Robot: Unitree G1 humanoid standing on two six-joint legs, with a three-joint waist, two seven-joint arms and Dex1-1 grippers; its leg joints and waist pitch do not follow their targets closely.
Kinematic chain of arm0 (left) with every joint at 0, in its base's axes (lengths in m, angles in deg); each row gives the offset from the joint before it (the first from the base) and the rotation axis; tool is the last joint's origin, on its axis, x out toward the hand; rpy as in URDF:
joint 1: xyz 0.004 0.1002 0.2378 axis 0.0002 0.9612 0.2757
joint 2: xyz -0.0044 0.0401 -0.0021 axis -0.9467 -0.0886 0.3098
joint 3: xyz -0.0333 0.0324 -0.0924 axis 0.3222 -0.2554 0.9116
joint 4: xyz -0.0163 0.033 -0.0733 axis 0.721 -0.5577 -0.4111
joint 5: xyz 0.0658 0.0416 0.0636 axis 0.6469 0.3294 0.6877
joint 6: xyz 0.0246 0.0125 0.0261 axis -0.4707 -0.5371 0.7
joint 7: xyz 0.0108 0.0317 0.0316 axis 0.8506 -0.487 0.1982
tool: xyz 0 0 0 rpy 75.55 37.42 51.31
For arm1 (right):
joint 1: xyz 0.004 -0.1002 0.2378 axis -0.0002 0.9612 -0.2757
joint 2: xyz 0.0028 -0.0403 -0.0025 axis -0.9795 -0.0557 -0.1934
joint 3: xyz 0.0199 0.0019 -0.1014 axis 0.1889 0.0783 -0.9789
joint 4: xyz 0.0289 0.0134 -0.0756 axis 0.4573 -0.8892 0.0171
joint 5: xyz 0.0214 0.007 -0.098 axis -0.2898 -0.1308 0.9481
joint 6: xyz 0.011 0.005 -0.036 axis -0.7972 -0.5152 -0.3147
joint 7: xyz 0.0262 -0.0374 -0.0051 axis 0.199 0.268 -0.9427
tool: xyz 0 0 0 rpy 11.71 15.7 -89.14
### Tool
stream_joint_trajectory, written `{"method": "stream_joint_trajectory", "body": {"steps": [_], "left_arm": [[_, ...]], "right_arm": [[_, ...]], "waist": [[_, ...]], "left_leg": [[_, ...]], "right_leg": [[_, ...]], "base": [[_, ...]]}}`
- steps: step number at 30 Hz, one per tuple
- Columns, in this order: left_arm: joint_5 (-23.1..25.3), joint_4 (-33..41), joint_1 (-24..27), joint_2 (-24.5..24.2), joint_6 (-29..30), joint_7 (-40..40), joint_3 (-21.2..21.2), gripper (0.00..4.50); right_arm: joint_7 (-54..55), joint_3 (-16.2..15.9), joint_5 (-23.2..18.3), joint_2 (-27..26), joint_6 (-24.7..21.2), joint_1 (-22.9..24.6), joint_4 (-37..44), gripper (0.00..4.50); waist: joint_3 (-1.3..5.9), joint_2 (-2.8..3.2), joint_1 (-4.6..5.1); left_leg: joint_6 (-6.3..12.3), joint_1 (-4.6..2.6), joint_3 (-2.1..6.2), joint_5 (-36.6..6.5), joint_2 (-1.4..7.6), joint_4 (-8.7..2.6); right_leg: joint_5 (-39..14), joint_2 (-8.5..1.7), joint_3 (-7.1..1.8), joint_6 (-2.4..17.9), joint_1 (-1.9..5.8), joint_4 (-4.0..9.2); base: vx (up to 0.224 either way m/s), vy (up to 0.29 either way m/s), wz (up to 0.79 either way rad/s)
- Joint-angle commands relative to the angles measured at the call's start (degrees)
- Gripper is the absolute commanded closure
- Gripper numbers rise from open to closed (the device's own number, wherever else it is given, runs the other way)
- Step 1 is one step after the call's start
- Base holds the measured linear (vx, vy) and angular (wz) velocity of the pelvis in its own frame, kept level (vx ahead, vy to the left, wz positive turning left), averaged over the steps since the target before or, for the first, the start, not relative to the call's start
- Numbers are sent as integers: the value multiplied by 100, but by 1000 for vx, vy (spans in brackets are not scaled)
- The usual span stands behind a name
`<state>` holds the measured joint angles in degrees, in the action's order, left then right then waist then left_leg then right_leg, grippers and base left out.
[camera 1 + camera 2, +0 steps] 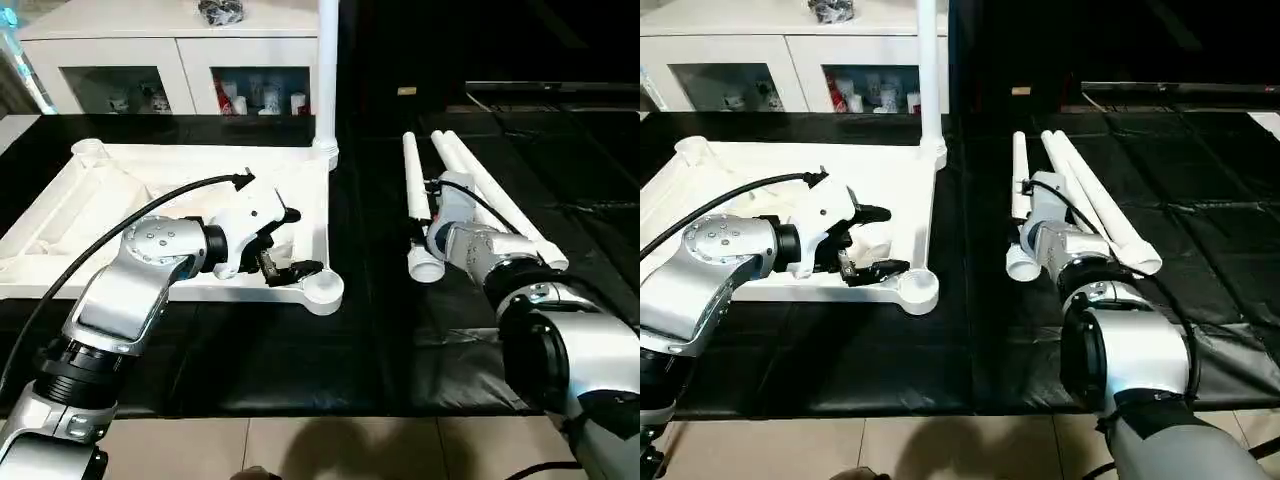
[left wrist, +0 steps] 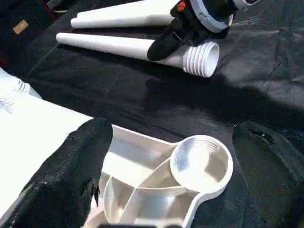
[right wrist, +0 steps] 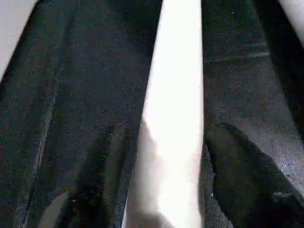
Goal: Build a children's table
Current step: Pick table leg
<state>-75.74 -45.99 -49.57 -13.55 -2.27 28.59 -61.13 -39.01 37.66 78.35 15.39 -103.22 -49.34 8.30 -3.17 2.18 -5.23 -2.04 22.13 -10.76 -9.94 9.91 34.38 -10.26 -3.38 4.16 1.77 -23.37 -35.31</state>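
The work is laid out on a black mat [image 1: 380,340] spread over a pale tiled floor [image 1: 300,445]. A white glass-door cabinet [image 1: 180,70] with small items behind the panes is seen along the far edge of the mat.

The table top [image 1: 120,215] is found on the left part of the mat, turned underside up, its ribs and round corner sockets exposed. One leg [image 1: 326,75] is already seated in the far right socket and stands upright. The near right socket [image 2: 202,164] is open and unfilled.

Three loose legs are laid on the mat to the right of the top, well apart from it, their long axes running from near to far. The leftmost leg [image 1: 416,205] is presented with its threaded wide end toward the robot and its narrow end away; the other two legs [image 1: 495,200] lie just beside it, fanned slightly to the right.

The left gripper [image 1: 285,245] is held over the near right corner of the top, fingers spread wide with nothing between them. The right gripper [image 3: 161,156] is set astride the leftmost leg, a finger on each side; whether the fingers are pressed against it cannot be told.
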Motion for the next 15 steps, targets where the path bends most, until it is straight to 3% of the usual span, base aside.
{"method": "stream_joint_trajectory", "body": {"steps": [1,11,15], "left_arm": [[-20,28,-50,-50,1,38,-40,0],[-14,-99,-94,57,-80,165,11,0],[-38,-178,-104,154,-124,277,73,0]], "right_arm": [[-29,24,-9,3,-150,-29,-99,191],[-119,174,-129,94,76,-53,1,275],[-260,267,-221,108,218,14,71,303]], "waist": [[414,-25,-16],[415,-34,-12],[420,-8,-6]], "left_leg": [[-73,-108,129,-1097,301,-350],[-45,-109,120,-1055,297,-340],[-50,-111,127,-1109,302,-340]], "right_leg": [[-1142,-500,-288,1164,289,354],[-1109,-500,-289,1163,284,361],[-1095,-496,-286,1171,285,360]], "base": [[0,0,0],[0,0,0],[0,0,0]]}}
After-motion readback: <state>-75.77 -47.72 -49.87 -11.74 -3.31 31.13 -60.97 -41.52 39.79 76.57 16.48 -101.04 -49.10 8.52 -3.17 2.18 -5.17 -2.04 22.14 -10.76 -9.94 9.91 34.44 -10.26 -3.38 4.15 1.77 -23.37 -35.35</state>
